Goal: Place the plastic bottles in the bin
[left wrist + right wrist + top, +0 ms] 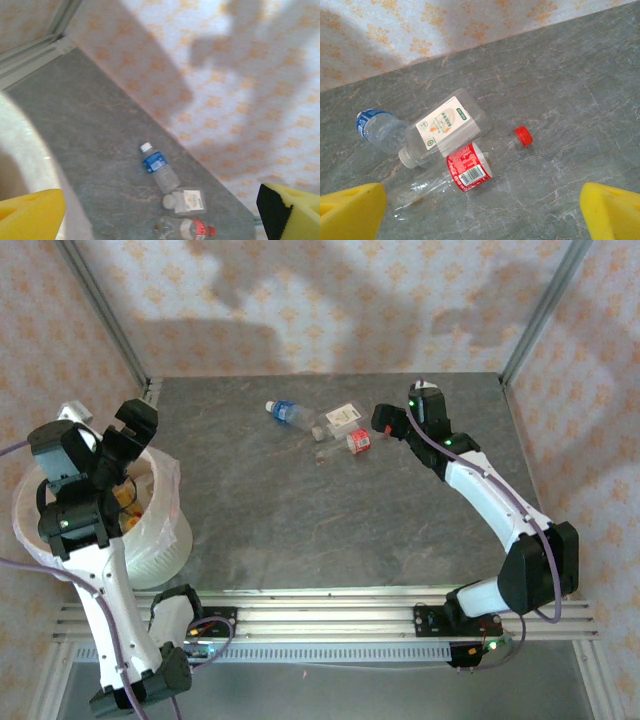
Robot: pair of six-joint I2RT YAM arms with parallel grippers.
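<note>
- Step in hand, as far as I can tell: the pick-up part. Three plastic bottles lie on their sides in a little cluster at the far middle of the tabletop, well apart from the bin, which sits at the near left.
- The right end effector hovers well up and to the right of that cluster with its fingers spread wide and nothing between them. The left end effector is released too and holds nothing. It hangs over the bin's rim and looks out across the tabletop.
- Next move, my guess: the right arm has to drop onto one bottle and clamp across its body. The red-label bottle is closest to the gap between the fingers. It's clear and round, so it could roll or squirt out if pinched off-centre.
- The right wrist view gives the detail you'd want. The white-label bottle touches the red-label one, maybe resting partly on it, and the blue-label bottle butts against its other side. The red cap points away from the pile.
- The top view misses that, but it has the bin with something orange-yellow inside, probably bottles.
- The left wrist view shows the same three in a row from far off, plus a blurry white slice of the bin edge.
</note>
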